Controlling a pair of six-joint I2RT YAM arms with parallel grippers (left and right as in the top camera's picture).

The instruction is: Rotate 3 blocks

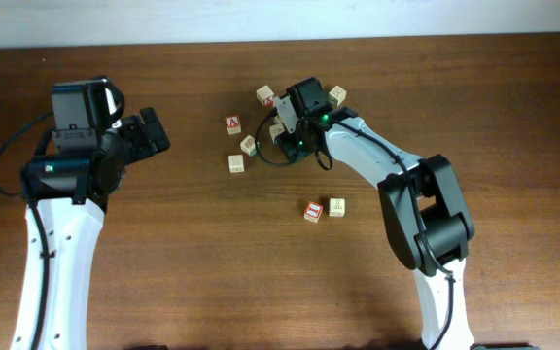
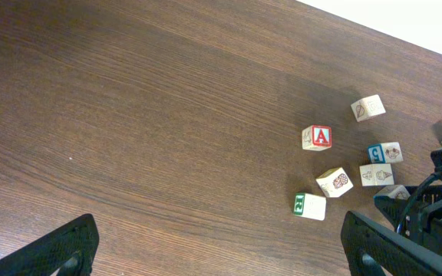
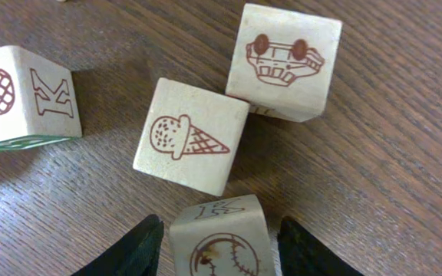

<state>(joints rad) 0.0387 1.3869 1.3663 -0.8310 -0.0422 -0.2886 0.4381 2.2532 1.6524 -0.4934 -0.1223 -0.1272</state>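
Note:
Several pale wooden alphabet blocks lie in a loose cluster at the table's far middle. Among them are a red-framed A block [image 1: 233, 124] [image 2: 317, 137] and a blue-faced block [image 2: 384, 152]. My right gripper [image 1: 285, 132] [image 3: 219, 247] is down in the cluster, jaws astride a block with a baseball drawing [image 3: 221, 239]. A thin gap shows at each finger [image 3: 133, 249]. Just ahead of it lie an ice-cream block [image 3: 190, 136] and a car block [image 3: 284, 61]. My left gripper [image 1: 158, 131] [image 2: 221, 257] hangs wide open and empty, left of the cluster.
A pineapple-and-K block [image 3: 21, 96] [image 2: 334, 182] sits left of the right gripper, and a green-faced block [image 2: 310, 205] lies nearest the left gripper. Two more blocks, one red [image 1: 312, 211] and one pale [image 1: 337, 206], lie apart toward the table's front.

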